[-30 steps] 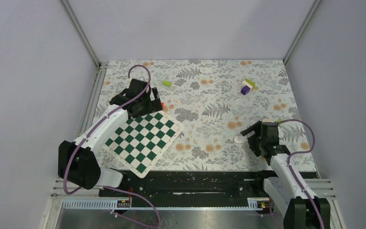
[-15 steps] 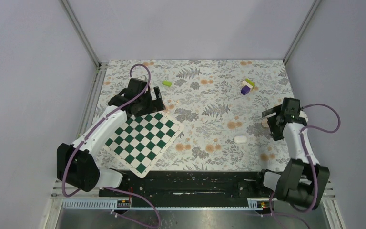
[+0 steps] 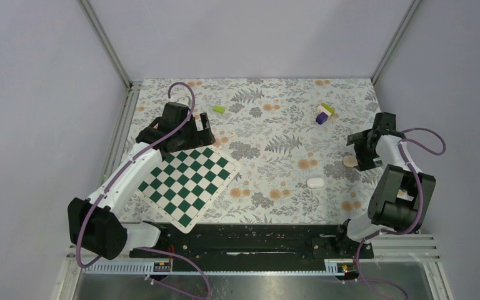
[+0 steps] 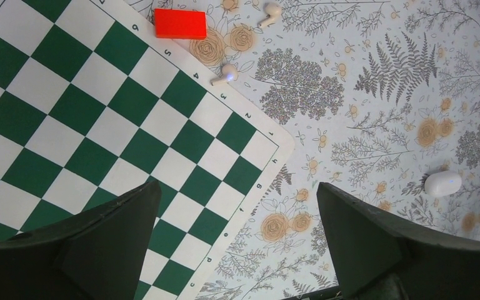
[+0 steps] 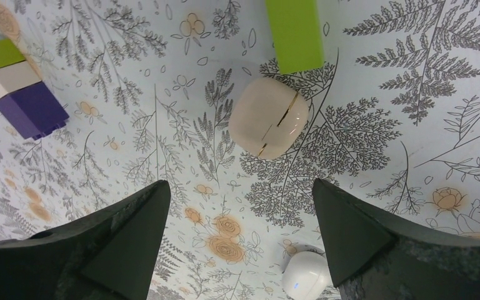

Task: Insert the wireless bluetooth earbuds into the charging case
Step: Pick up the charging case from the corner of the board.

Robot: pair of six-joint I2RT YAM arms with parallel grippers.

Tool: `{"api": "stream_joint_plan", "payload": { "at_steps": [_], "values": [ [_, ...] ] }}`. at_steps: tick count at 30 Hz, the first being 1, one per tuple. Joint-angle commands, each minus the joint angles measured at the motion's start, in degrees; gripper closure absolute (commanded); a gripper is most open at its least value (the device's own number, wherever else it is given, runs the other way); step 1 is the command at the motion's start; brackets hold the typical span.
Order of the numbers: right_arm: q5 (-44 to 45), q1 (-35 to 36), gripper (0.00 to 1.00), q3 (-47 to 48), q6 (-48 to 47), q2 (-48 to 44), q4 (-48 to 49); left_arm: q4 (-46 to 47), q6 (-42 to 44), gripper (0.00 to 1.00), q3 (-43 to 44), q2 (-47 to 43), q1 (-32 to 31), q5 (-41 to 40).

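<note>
**Case reached, nothing loaded**

The right gripper (image 5: 239, 187) has swung farther from the chessboard (image 3: 187, 181) and hangs, jaws spread and empty, above the closed charging case (image 5: 269, 117), well right of the chessboard. The earbuds (image 4: 227, 74) lie loose just off its far edge, ahead of the left gripper (image 4: 237, 187), also spread wide. Opening and loading remain. Near-round, seam slanting; long axis unclear.

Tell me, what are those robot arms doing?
Neither robot arm holds anything yet. The left gripper hangs open over the corner of the chessboard, with two loose earbuds lying just beyond it. The right gripper hangs open above a closed cream case, with a white case close by. No earbud is in a case yet.
</note>
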Motion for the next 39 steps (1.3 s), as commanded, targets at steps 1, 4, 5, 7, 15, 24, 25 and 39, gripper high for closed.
{"api": "stream_joint_plan", "payload": {
  "at_steps": [1,4,5,7,15,24,25,39],
  "values": [
    [2.08,-0.53,0.09,1.92,3.09,2.30,-3.35,1.36,1.05,0.01,0.30,-1.48,0.75,-0.47],
    [1.95,-0.61,0.09,2.20,3.37,3.77,-3.15,1.79,0.86,0.01,0.09,-1.77,0.82,0.25],
    [1.83,-0.68,0.09,2.38,3.48,4.48,-3.12,1.77,0.91,0.01,0.25,-1.71,0.80,0.43],
    [1.77,-0.82,0.09,2.32,4.11,5.70,-2.37,1.84,0.92,0.01,0.69,-1.52,0.84,0.54],
    [3.61,-1.90,0.12,4.90,4.10,10.71,-1.33,1.72,1.04,0.01,0.11,-1.78,1.11,-0.64],
    [3.16,-2.20,0.26,7.23,1.08,14.14,-2.18,1.66,0.61,0.01,0.38,-0.44,1.11,-0.11],
    [2.53,-2.20,0.27,7.27,0.83,14.60,-2.21,1.69,0.53,0.01,0.36,-0.45,1.15,-0.08],
    [-0.22,-2.19,0.48,8.83,-2.12,16.41,-2.43,1.71,0.51,0.01,0.28,-1.24,1.16,-0.70]
  ]
}}
